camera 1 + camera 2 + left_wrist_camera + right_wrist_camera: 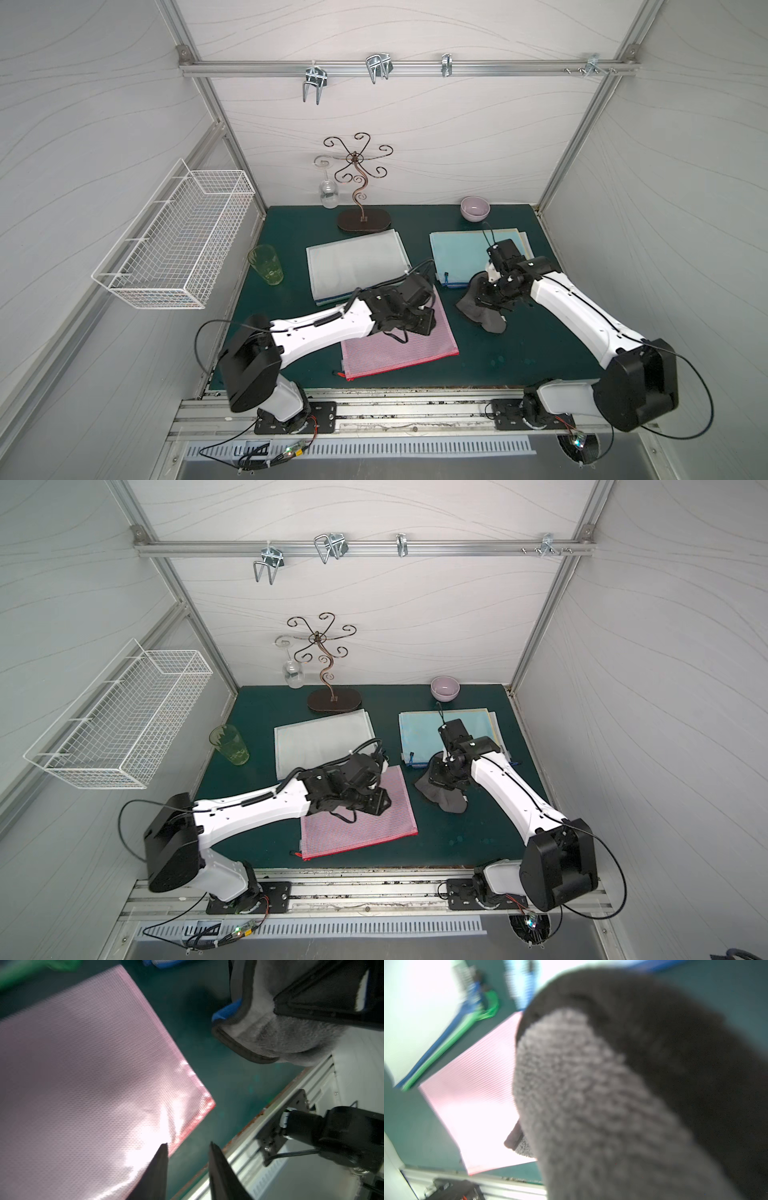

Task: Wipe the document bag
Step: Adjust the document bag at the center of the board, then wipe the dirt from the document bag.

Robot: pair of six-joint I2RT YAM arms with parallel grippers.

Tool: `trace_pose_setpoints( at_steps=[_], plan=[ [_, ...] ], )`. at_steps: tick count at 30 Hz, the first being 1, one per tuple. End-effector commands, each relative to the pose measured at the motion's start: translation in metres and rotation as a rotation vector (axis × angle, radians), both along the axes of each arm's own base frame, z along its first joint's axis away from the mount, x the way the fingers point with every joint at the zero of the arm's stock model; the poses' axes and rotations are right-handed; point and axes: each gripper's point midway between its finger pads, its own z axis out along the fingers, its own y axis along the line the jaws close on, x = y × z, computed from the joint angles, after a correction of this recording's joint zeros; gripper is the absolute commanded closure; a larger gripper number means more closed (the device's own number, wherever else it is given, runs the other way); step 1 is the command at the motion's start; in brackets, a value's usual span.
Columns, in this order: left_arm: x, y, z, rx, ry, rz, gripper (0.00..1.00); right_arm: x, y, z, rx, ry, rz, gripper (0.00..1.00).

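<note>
The pink mesh document bag (399, 345) (83, 1084) lies flat at the front middle of the green mat. My left gripper (426, 323) (188, 1145) hovers over its right half, open by a narrow gap with nothing between the fingers. A grey cloth (482, 311) (280, 1039) hangs from my right gripper (484, 296), which is shut on it just right of the pink bag, and the cloth's lower end is above the mat. In the right wrist view the cloth (591, 1105) hides the jaws, with the pink bag (473, 1105) beyond.
A stack of pale grey bags (357, 262) lies behind the pink one and a blue bag (457, 249) at the back right. Along the back stand a purple bowl (475, 208), a scrolled metal stand (361, 187) and a hanging wine glass (328, 193). At the left are a green cup (266, 264) and a wire basket (174, 237).
</note>
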Motion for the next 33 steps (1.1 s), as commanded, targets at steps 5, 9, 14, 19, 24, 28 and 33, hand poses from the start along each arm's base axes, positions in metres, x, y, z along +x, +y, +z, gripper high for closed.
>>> trace_pose_setpoints(
  at_steps=[5,9,14,19,24,28,33],
  plan=[
    [-0.012,0.115,-0.057,-0.010,0.211,0.405,0.96,-0.006,0.108,-0.004,0.132,0.063,0.281,1.00],
    [-0.032,0.139,-0.086,0.002,0.287,0.477,0.99,-0.015,0.183,-0.012,0.205,0.109,0.434,1.00],
    [-0.046,0.161,-0.103,0.047,0.350,0.546,1.00,-0.036,0.267,-0.030,0.357,0.238,0.571,1.00],
    [-0.063,0.181,-0.118,0.098,0.406,0.601,1.00,-0.049,0.324,-0.061,0.418,0.324,0.642,1.00],
    [-0.070,0.188,-0.130,0.120,0.439,0.618,1.00,-0.043,0.328,-0.094,0.335,0.352,0.634,1.00],
    [-0.070,0.188,-0.130,0.126,0.442,0.618,1.00,0.003,0.260,-0.108,0.142,0.259,0.486,1.00],
    [-0.066,0.187,-0.127,0.128,0.431,0.616,1.00,0.046,0.162,-0.095,-0.214,0.108,0.409,1.00]
  ],
)
